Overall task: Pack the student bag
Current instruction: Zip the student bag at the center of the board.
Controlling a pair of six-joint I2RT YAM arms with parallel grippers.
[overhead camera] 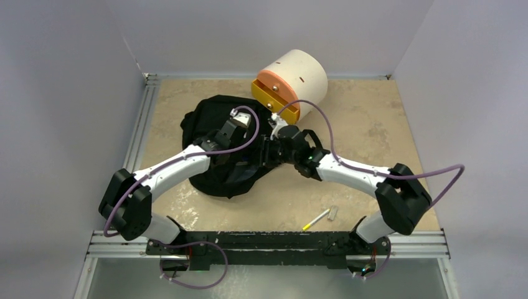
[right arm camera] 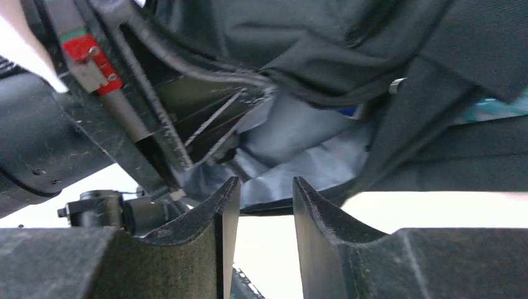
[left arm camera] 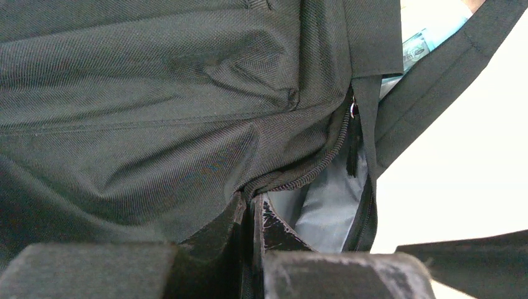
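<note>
The bag [overhead camera: 202,124] lies on the table [overhead camera: 373,124], directly under and in front of both grippers, which meet over its right side. The left gripper [left arm camera: 251,208] has its fingers pressed together, and they pinch the black cloth at the edge of the bag's opening. The zipper [left arm camera: 314,169] runs up and to the right from its tips. Just right of these fingers the opening shows the grey lining [left arm camera: 324,205]. The right gripper [right arm camera: 264,202] points at the same opening from the other side. Its fingers are spread with a clear gap and nothing sits between them. The lining is just ahead of its tips, but I cannot tell if they touch it. Beyond both grippers stands a cream drum [overhead camera: 299,78] with an orange front, close to the bag. Behind the right gripper, near that arm's base, lies a yellow pen [overhead camera: 316,219].
</note>
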